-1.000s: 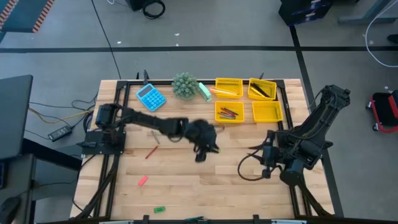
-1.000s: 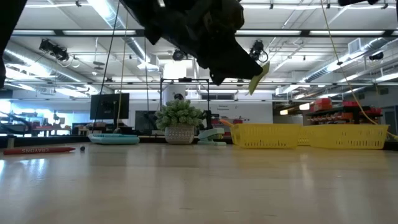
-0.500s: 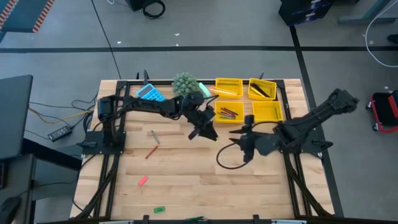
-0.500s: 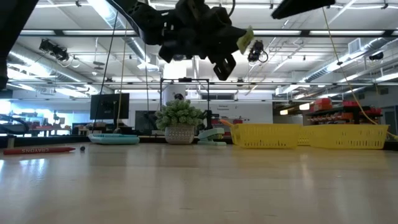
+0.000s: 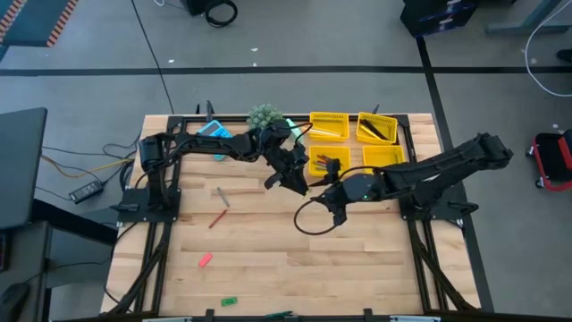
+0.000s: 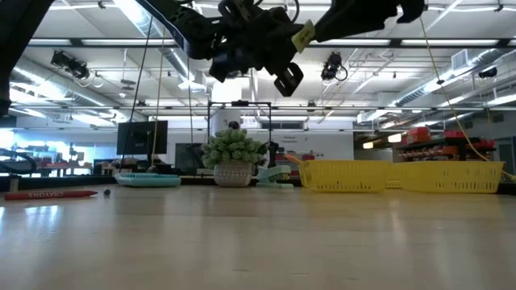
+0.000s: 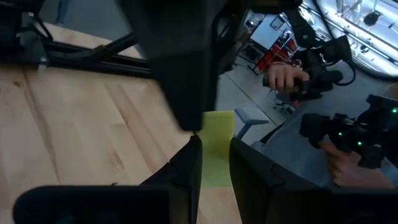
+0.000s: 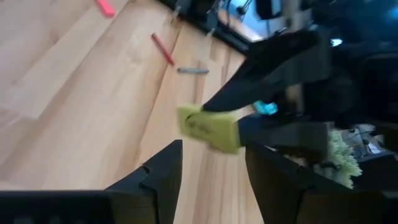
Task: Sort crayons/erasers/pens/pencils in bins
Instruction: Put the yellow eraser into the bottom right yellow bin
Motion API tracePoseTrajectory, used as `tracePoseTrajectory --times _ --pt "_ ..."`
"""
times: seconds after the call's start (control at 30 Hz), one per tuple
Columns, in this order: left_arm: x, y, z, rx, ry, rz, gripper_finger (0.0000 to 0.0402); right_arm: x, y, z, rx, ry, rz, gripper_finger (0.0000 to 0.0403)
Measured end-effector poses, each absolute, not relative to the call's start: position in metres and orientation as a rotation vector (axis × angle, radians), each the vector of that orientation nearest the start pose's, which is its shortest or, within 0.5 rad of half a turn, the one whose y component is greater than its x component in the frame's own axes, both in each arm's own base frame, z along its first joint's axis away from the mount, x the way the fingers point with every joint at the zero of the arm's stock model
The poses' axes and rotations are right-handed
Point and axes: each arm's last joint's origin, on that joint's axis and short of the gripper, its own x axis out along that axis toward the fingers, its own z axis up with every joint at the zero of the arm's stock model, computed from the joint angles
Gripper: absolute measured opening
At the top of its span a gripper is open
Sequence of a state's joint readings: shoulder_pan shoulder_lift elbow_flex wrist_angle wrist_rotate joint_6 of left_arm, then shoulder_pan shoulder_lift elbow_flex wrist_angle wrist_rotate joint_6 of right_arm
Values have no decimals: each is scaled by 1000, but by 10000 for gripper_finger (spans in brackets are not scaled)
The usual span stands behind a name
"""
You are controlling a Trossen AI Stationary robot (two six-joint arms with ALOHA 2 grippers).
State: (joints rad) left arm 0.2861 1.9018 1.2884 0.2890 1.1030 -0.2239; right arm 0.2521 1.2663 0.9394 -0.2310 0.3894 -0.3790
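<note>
A yellow eraser (image 8: 208, 129) hangs high over the middle of the table, with my left gripper (image 5: 299, 182) shut on it. My right gripper (image 8: 211, 155) stands open just to its right, facing it, and the eraser's free end (image 7: 217, 121) lies ahead of the gap between the fingers. Whether a right finger (image 7: 177, 74) touches the eraser, I cannot tell. Four yellow bins (image 5: 384, 159) stand at the far right. One holds crayons (image 5: 329, 162), one pens (image 5: 379, 131), and one pencils (image 5: 323, 133). My left gripper pinches one end of the yellow eraser (image 7: 216, 169) between its two fingers (image 7: 189, 165). The fingers come roughly level from the table's left. The other end of the eraser sticks out past the fingertips. The eraser is lifted well clear of the table (image 6: 304, 36).
On the left half of the table lie a red crayon (image 5: 216, 218), a grey crayon (image 5: 222, 198), a pink eraser (image 5: 205, 260) and a green eraser (image 5: 229, 301). A blue calculator (image 5: 213, 131), a potted plant (image 5: 264, 116) and a pale green object (image 5: 295, 134) stand at the far edge.
My left gripper has carried the yellow eraser up and toward the far edge, turning so that the eraser points toward the right arm. My right gripper has swung from the near right toward the table's left, up to the eraser.
</note>
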Motion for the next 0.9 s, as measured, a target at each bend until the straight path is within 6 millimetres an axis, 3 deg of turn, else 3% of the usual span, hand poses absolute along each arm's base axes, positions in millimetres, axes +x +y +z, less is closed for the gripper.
tracePoseTrajectory --times 0.5,0.9 --pt "407 93 235 -425 350 -781 79 272 57 282 -542 526 -9 172" --pt "408 93 234 -436 359 -769 79 274 57 280 -596 538 -24 78"
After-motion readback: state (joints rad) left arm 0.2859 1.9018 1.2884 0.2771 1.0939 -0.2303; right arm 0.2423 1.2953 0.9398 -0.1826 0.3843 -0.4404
